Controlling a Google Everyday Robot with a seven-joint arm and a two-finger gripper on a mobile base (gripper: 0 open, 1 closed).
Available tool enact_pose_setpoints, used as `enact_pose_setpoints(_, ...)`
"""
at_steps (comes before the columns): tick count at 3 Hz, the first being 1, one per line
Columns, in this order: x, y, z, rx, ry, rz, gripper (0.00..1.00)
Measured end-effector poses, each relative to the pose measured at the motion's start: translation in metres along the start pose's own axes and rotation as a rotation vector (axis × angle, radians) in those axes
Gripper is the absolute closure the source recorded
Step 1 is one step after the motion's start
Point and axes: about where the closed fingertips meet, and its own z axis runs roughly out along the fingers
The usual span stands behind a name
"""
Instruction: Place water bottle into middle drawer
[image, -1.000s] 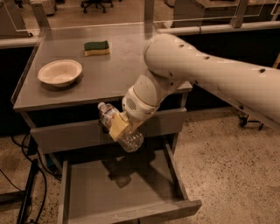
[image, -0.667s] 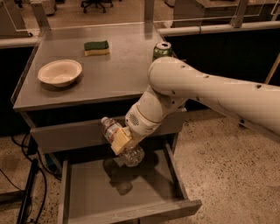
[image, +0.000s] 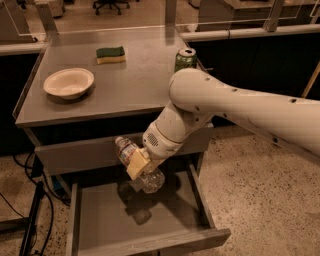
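Gripping the bottle (image: 152, 179) around its middle, the hand (image: 139, 165) is hanging over the open drawer (image: 105, 220), just below the counter (image: 135, 90) edge. The bottle is tilting (cap up and to the left), hovering clear of the drawer's bare floor. A bowl (image: 68, 82), sponge (image: 110, 54) and can (image: 185, 59) are sitting on the counter.

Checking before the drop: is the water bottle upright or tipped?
Tipped: the water bottle lies slanted, cap up-left, in the gripper above the open middle drawer.
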Motion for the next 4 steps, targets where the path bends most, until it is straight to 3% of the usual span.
enact_pose_setpoints(1,0.025,-0.008,0.041,-0.033,0.065,0.061,1.0)
enact_pose_setpoints(2,0.061,-0.018,0.101,-0.097,0.154,0.145,1.0)
enact_pose_setpoints(3,0.062,-0.016,0.1,-0.094,0.151,0.141,1.0)
enact_pose_setpoints(4,0.066,-0.023,0.126,-0.107,0.169,0.171,1.0)
